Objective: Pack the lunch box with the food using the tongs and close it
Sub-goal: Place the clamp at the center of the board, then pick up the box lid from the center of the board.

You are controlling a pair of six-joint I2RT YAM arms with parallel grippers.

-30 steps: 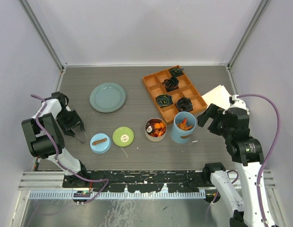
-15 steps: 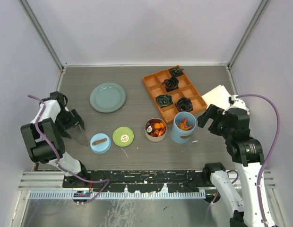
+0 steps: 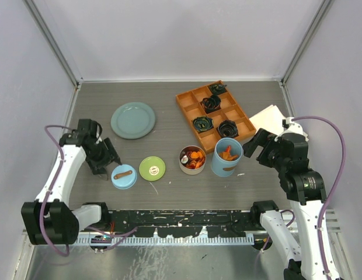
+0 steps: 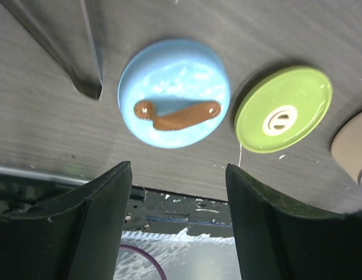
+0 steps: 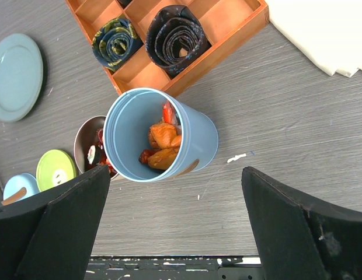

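Observation:
The lunch box stands open at centre. Its steel tin (image 3: 192, 172) holds orange and red food (image 3: 195, 156). Beside it, the light-blue cylinder (image 3: 225, 167) holds orange chunks (image 5: 163, 143). The green lid (image 3: 152, 168) and the blue lid (image 3: 123, 176) lie flat to the left. My left gripper (image 3: 106, 161) hovers open just left of the blue lid (image 4: 174, 93), with nothing between its fingers. The grey tongs (image 4: 90, 58) lie on the table next to that lid. My right gripper (image 3: 256, 147) hangs open to the right of the cylinder (image 5: 198, 140), holding nothing.
An orange compartment tray (image 3: 187, 105) with black coils sits behind the lunch box. A teal plate (image 3: 132, 120) lies at the back left and a white napkin (image 3: 271, 118) at the right. The table's front edge and the arm rail run just below the lids.
My left arm has swung out, carrying its gripper right until it is beside the blue lid. The right arm has not moved.

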